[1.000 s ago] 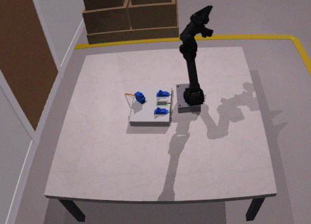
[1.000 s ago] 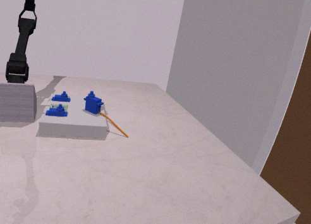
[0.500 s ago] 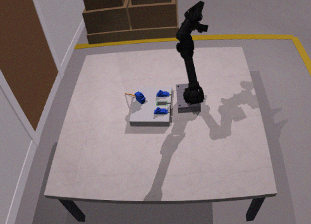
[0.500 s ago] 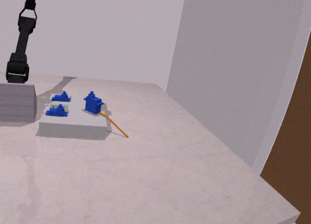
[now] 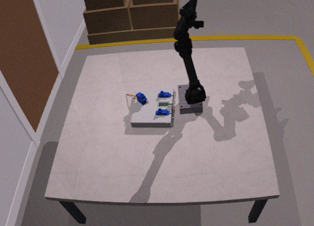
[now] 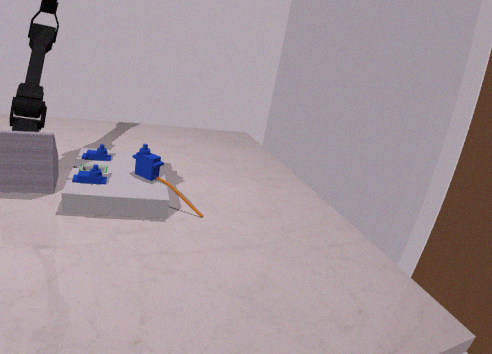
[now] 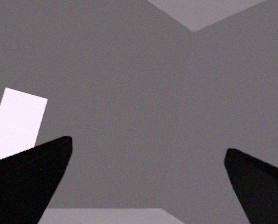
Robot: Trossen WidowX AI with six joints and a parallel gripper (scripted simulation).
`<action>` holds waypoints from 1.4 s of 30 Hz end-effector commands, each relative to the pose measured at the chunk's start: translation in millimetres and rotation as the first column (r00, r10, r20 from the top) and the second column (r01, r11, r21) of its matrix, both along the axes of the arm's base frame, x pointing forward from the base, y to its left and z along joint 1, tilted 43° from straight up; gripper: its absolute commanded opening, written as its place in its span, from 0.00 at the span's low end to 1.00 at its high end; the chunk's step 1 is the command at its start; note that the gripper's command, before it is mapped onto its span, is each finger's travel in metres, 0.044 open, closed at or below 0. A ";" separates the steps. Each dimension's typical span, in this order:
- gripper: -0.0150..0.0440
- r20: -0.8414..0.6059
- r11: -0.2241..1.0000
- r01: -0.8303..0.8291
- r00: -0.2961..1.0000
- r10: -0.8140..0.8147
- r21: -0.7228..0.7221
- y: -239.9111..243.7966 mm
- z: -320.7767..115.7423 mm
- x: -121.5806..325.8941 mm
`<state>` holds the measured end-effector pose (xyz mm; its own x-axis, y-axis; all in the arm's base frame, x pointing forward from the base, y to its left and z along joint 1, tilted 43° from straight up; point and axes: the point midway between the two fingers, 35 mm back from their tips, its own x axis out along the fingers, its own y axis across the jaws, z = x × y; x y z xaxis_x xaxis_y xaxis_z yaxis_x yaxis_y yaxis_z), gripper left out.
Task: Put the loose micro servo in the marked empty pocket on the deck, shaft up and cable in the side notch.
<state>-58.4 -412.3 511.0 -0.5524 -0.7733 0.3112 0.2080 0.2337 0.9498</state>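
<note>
The loose blue servo point(image 5: 141, 98) point(image 6: 148, 166) stands on the grey deck point(image 5: 140, 116) point(image 6: 115, 206), its body somewhat tilted and its shaft end up. Its orange cable point(image 5: 130, 95) point(image 6: 182, 197) runs out over the deck's edge. The empty pocket point(image 5: 163, 104), outlined in green, lies between two seated blue servos point(image 5: 164, 94) point(image 5: 162, 112); in the exterior view the nearer servo partly hides it. My gripper point(image 7: 149, 149) is open with nothing between its fingers. It is raised high, far above the deck and away from the loose servo, and is out of frame in the exterior view.
The arm's base block point(image 5: 191, 109) point(image 6: 27, 162) stands close beside the deck, on the pocket side. The deck and base block stand on the pale table point(image 5: 112, 166) point(image 6: 250, 270). Beyond the table's far edge are brown shelf bins point(image 5: 108, 22). The wrist view shows grey room surfaces and a bright patch point(image 7: 22, 117).
</note>
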 end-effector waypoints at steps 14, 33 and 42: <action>1.00 0.132 0.934 -0.313 0.947 0.293 0.173 -56.7 -72.8 79.4; 1.00 0.393 0.715 -0.601 0.791 0.469 0.357 -81.1 -174.5 175.1; 1.00 0.570 0.555 -0.715 0.688 0.449 0.425 -73.2 -236.0 224.6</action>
<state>153.1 -488.8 291.4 0.0946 -0.9234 -0.3719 -0.1262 -0.3817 0.9156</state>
